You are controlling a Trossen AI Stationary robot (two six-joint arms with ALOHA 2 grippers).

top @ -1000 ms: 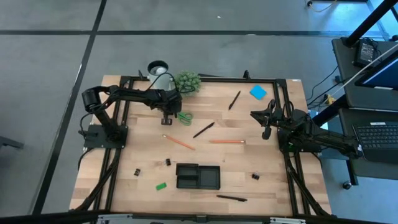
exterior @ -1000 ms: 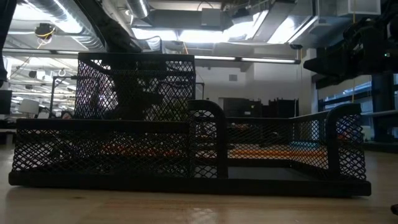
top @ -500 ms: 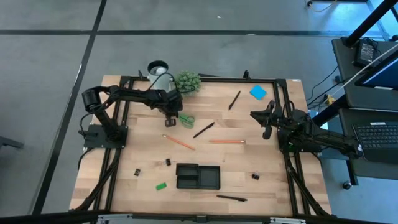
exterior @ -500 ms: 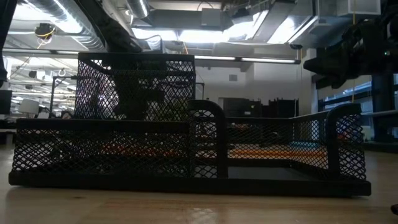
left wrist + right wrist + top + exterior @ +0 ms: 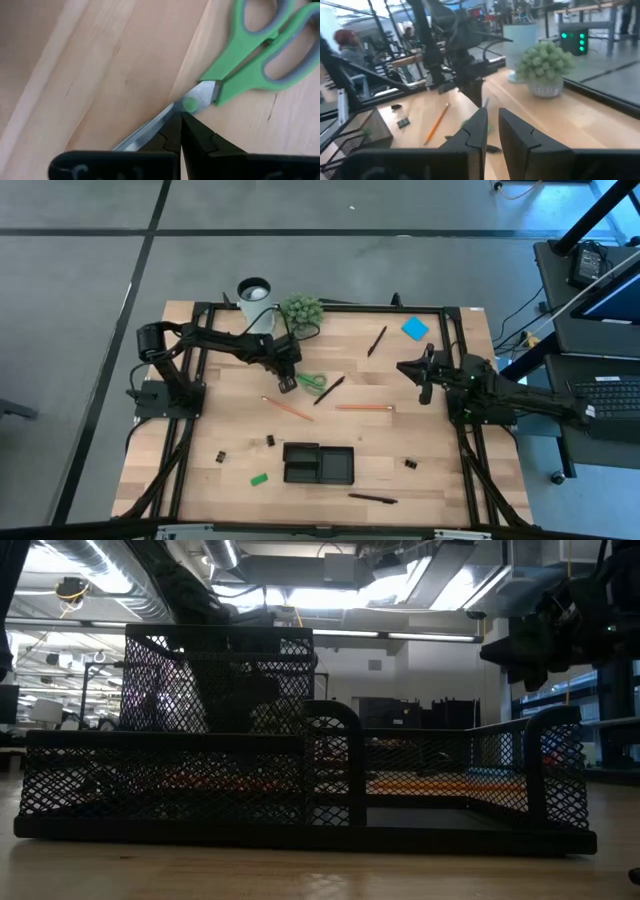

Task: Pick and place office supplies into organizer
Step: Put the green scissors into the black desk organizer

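High view: the left gripper (image 5: 287,380) is clamped on the green-handled scissors (image 5: 311,381), handles just beyond its tips; the organizer (image 5: 318,463) lies well apart.

Left wrist view: its fingers (image 5: 170,137) pinch the blades by the pivot.

Right wrist view: the right gripper (image 5: 490,131) is slightly apart, holding nothing, well above the table.

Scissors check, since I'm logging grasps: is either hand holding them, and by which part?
The left hand is shut on the scissors, gripping the blades just below the pivot, not the green handles. The right hand holds nothing.
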